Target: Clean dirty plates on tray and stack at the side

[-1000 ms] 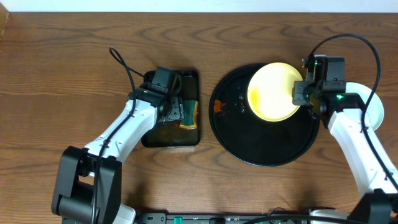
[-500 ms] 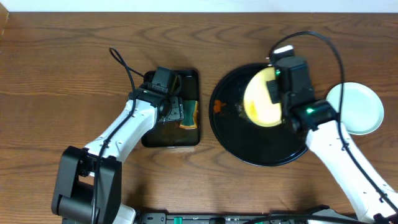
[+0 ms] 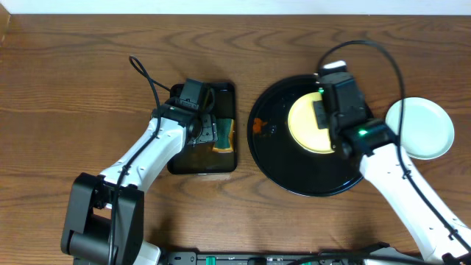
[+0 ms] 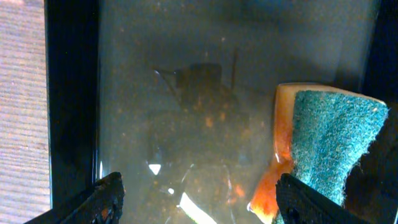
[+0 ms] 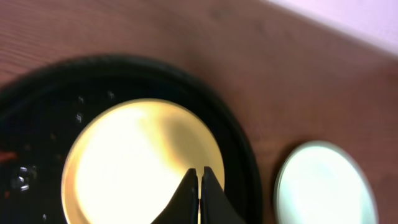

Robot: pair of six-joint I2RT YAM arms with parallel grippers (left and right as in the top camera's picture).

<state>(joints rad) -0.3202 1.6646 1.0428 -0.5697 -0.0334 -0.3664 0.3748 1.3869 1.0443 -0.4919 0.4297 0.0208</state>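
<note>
While your right fingers (image 5: 190, 194) are shut and empty, left fingers (image 4: 106, 196) wide open, grab the tray's (image 3: 280, 169) likely slippery yellow plate (image 3: 302, 126) by its rim.

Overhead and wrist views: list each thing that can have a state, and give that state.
yellow plate, flat in the round tray, looks clean
mint plate, on the table, looks clean
round tray, orange smear at its left
sponge, in the rectangular tray, stained orange
left gripper, open and empty over the rectangular tray
right gripper, shut over the yellow plate
</note>
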